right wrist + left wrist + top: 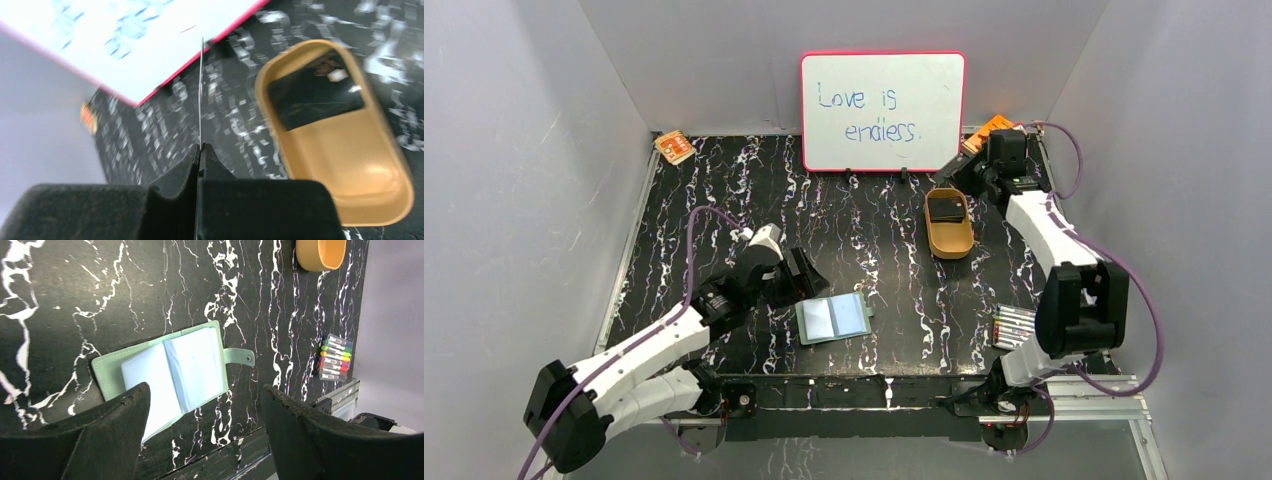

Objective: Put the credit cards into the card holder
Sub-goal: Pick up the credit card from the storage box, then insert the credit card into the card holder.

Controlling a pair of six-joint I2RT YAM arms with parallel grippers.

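The card holder (834,318) (170,370) lies open on the black marbled table, grey-green outside and pale blue inside, its snap tab to the right. My left gripper (809,275) (204,387) hangs open just left of it, its fingers apart over the holder's far left corner and holding nothing. At the back right, my right gripper (959,172) (201,146) is shut on a thin credit card (201,90), seen edge-on as a fine line rising from the fingertips. Another dark credit card (946,208) (315,97) lies in the far end of the tan oval tray (950,243) (350,180).
A pink-framed whiteboard (882,110) stands at the back. Orange booklets lie at the back left (674,147) and back right (989,128). A pack of coloured markers (1014,325) (335,357) sits near the front right edge.
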